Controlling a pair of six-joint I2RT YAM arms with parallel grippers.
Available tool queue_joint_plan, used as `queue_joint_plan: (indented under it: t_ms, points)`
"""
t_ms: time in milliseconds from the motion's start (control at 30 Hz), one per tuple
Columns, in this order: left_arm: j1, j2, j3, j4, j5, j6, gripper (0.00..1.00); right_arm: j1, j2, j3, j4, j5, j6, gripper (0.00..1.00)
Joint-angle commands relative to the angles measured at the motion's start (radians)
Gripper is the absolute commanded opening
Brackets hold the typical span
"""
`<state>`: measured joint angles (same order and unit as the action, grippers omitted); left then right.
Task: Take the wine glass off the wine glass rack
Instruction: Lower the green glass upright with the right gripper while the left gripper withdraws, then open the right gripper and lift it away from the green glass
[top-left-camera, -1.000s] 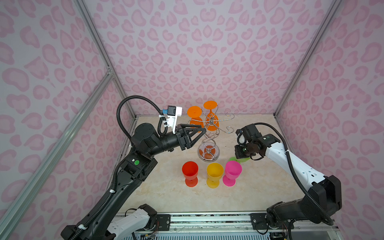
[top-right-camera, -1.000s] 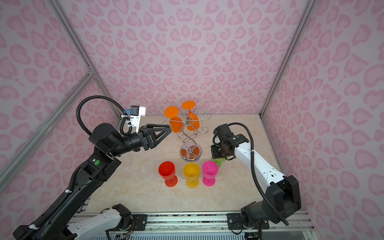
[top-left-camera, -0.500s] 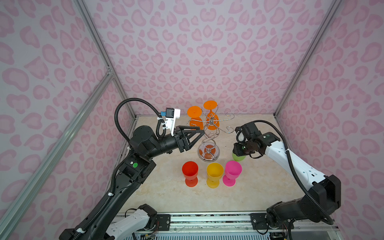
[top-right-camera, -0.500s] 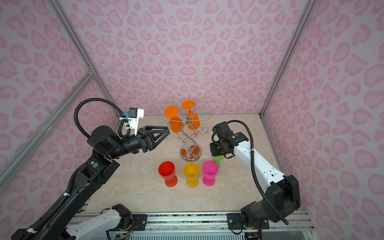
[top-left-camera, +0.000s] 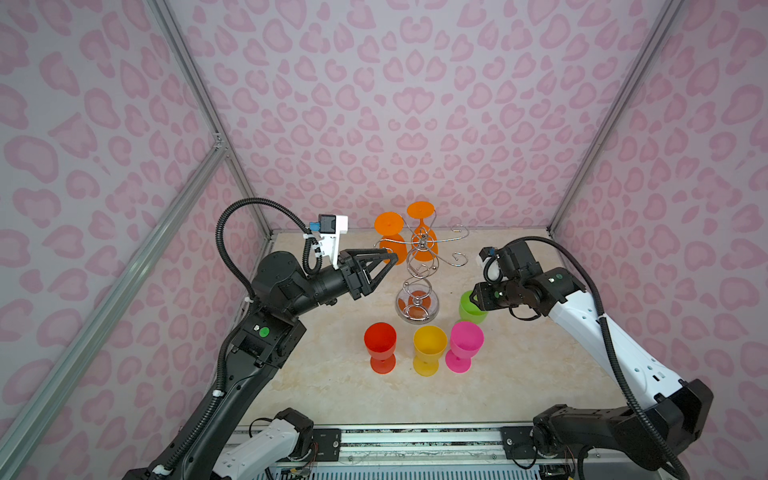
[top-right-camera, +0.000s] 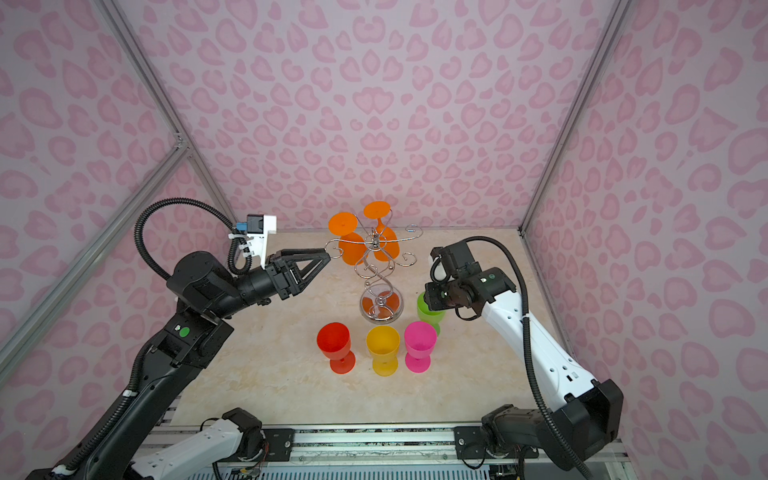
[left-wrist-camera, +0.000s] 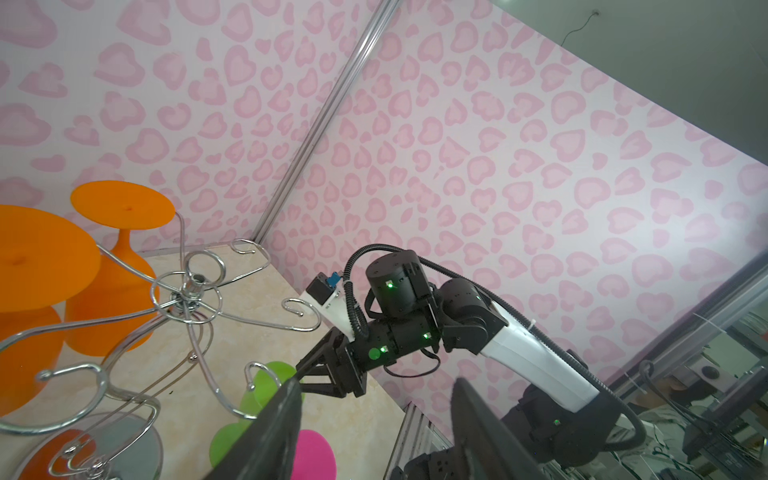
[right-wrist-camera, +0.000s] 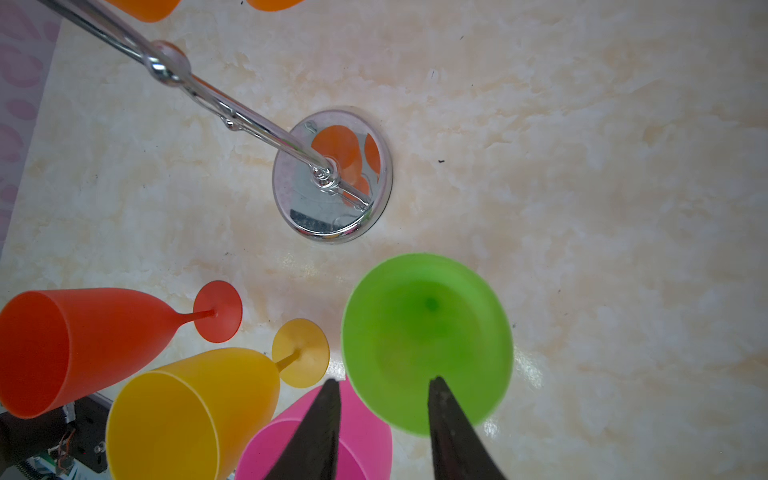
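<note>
Marble top (top-left-camera: 519, 365): L gripper (top-left-camera: 392, 255) spread nr rack (top-left-camera: 417, 320); R gripper (right-wrist-camera: 382, 381) released astride green glass (right-wrist-camera: 424, 332).

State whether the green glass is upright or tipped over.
Upright: the green glass shows its open mouth from above, foot on the table.

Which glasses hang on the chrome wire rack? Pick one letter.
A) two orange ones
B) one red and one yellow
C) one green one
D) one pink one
A: the two orange plastic wine glasses hang foot-up on the shiny chrome wire rack; the red plastic glass, yellow plastic glass, pink plastic glass and green plastic glass stand upright on the marbled tabletop.
</note>
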<state>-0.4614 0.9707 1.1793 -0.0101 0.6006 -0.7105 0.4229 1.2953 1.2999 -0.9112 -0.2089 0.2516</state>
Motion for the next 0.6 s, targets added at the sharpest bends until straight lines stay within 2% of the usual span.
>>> queue_joint_plan:
  t_ms: [0,167,333,567]
  points:
    - [0.050,0.008,0.003,0.007,-0.016,-0.049,0.60,-0.011,-0.041,0.006,-0.006,-0.024,0.011,0.38]
    - [0.163,0.070,0.026,0.028,0.006,-0.091,0.60,-0.075,-0.149,-0.016,0.054,-0.120,0.043,0.38]
    - [0.269,0.162,0.036,0.077,0.035,-0.126,0.60,-0.159,-0.252,-0.039,0.101,-0.163,0.070,0.39]
    - [0.318,0.339,0.064,0.194,0.114,-0.196,0.60,-0.297,-0.397,-0.125,0.190,-0.244,0.102,0.40]
